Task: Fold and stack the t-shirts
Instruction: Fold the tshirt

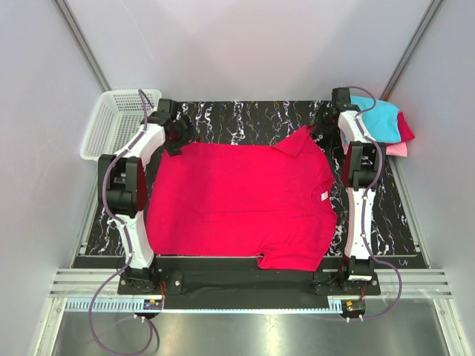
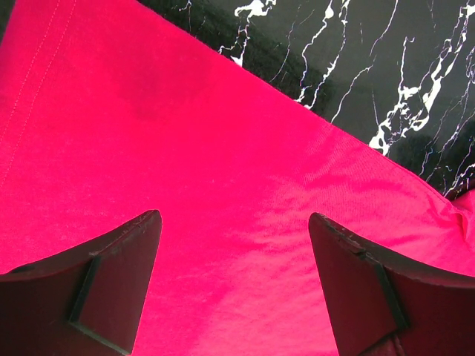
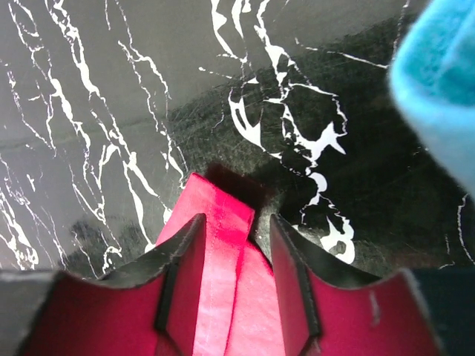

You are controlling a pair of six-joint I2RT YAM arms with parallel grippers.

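1. The crimson t-shirt lies spread flat on the black marbled tabletop, between my two arms. No fold is made in it yet.
2. Its neck label sits at the right edge, so the collar points right and the hem left. The long axis runs side to side across the tabletop.
3. One sleeve pokes toward the far right corner, the other toward the near edge.
4. My right pincer straddles the tip of that far sleeve, with cloth between its jaws. It is still closing and has not bitten yet.
5. My left pincer is released, with its jaws wide, and hangs over the far hem corner. I judge both pincers sit along the far edge so it can be lifted evenly and drawn toward me.
6. The cyan shirt, dark red shirt and pink shirt are piled at the far right, and I take that to be the stack.
7. A white mesh basket stands at the far left.
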